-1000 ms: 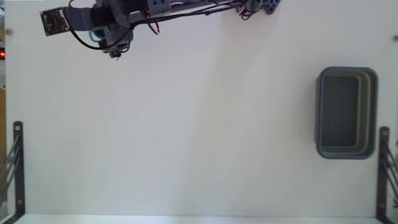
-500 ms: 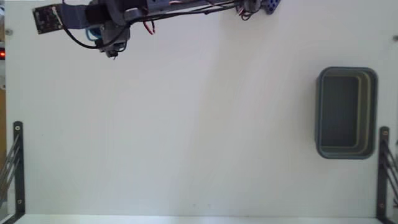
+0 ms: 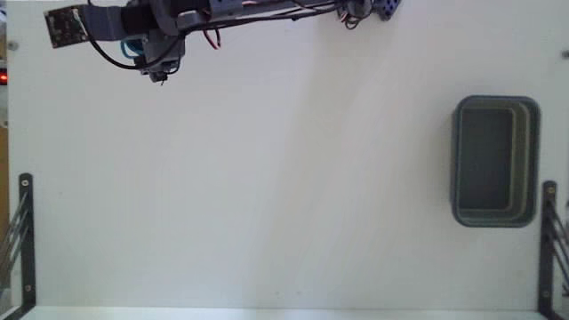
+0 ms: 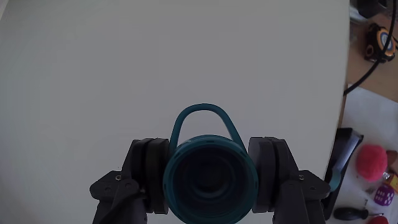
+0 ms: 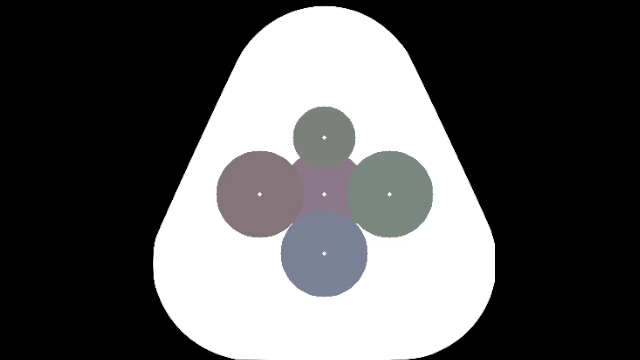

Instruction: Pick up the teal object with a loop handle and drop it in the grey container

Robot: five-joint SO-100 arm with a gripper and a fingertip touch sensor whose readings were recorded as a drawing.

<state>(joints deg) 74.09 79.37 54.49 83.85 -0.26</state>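
The teal cup (image 4: 210, 178) sits pinched between the gripper's (image 4: 210, 186) two fingers, loop handle up. Over the last second the arm drifted slightly toward the fixed view's top-left corner, so the carry to the grey bin (image 3: 496, 161), well apart at right, hasn't really begun.

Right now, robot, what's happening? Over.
Hand shut on cup, top left in the fixed view. Bin far right, empty. Bare table between, nothing blocking.

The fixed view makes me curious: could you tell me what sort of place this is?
Probably a hobbyist's tabletop robot setup: a bare white table, black brackets at its edges, and cables and toys beside it in the wrist view.
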